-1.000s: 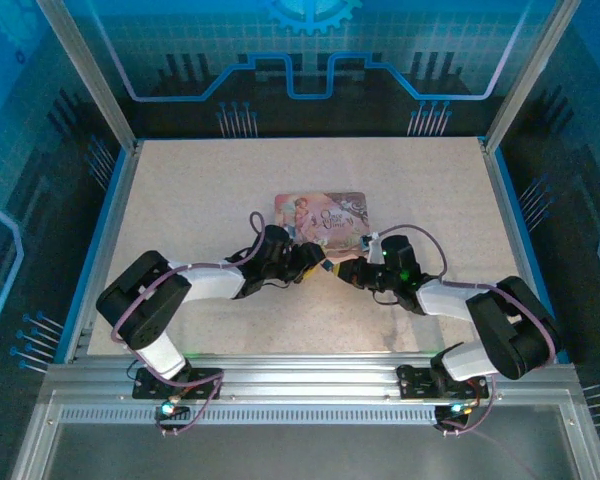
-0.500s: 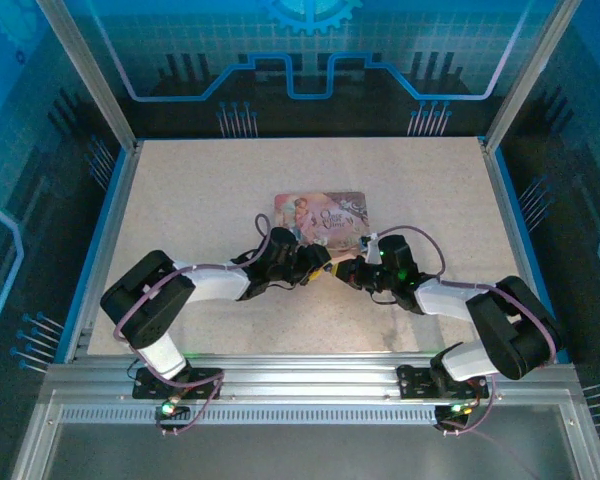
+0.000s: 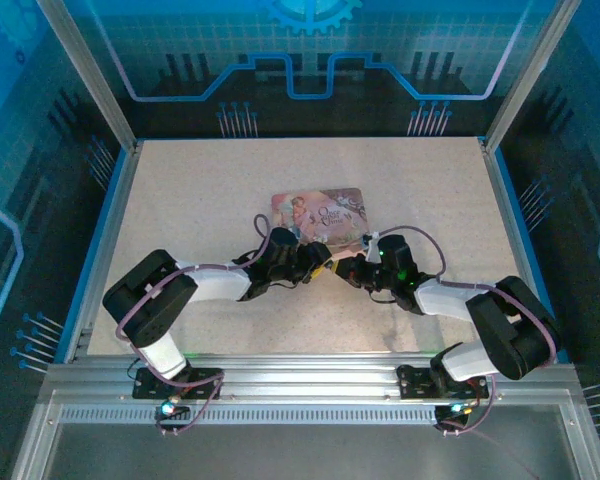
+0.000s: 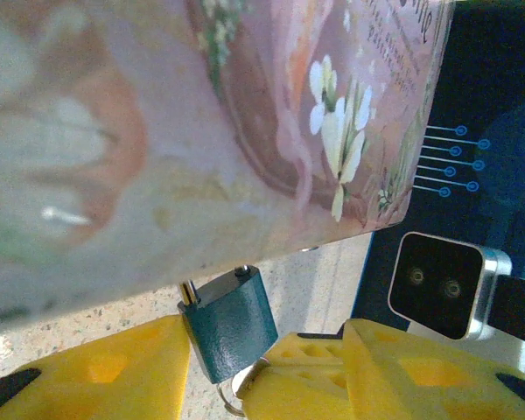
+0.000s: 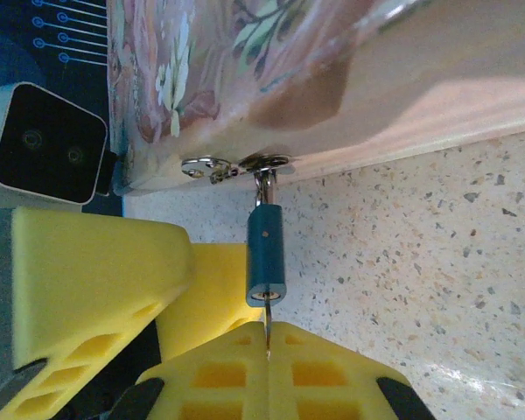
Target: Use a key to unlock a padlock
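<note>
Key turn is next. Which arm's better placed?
Right. The right gripper is shut on the key, whose tip sits at the keyhole of the padlock. The left gripper only flanks the padlock body.

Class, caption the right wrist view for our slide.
Right gripper holds the key at the padlock hanging from the pink tin.

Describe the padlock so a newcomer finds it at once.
Find the pink illustrated box in the middle of the table. A metal clasp juts from its near edge, and the padlock hangs from it. It is the small teal block on a silver loop, with a key in its base; its neighbours are pink or yellow.
</note>
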Controlling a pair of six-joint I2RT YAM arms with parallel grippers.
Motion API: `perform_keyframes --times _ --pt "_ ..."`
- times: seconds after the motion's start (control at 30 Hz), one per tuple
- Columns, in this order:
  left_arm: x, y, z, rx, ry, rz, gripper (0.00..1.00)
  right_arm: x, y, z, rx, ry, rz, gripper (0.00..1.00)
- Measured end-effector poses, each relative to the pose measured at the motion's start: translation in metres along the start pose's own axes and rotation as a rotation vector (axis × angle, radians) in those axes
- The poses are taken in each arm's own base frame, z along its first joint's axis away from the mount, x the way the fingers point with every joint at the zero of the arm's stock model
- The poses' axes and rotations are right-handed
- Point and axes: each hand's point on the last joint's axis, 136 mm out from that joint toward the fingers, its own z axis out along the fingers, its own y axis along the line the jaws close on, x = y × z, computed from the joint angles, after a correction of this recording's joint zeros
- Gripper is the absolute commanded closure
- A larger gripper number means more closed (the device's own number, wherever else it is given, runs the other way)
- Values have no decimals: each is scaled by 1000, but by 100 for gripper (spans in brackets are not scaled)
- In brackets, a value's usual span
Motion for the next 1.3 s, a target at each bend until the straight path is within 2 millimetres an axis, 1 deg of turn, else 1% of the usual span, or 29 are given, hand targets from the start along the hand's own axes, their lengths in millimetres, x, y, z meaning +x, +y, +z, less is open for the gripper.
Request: perform_keyframes --times 0.33,0.53,0.67,0.77,0.83,0.93,1.0,1.13,1.3 --pt "-2 -5 -1 41 -30 -47 53 -5 4 3 -6 -16 12 96" --pt "-4 -7 -1 54 -44 -52 65 -12 10 3 -20 -43 14 96" --pt "-4 -7 0 58 -52 -53 70 -16 12 3 -24 -61 15 96" --pt "-5 -7 0 59 -55 -52 79 -18 14 3 -26 -67 13 94" --pt "-6 -5 -1 56 -62 -48 87 -20 16 3 -30 -75 9 92" --pt "-7 -5 -1 65 -69 -46 94 -23 16 3 -24 -92 6 87" --pt "-6 -7 -2 76 -66 -50 95 -24 14 3 -17 -97 2 82" --pt "-2 -11 -1 94 -55 -72 95 -15 10 4 3 -66 -16 74" --pt "-1 -14 0 112 -50 -85 94 -9 6 0 30 -44 -60 68"
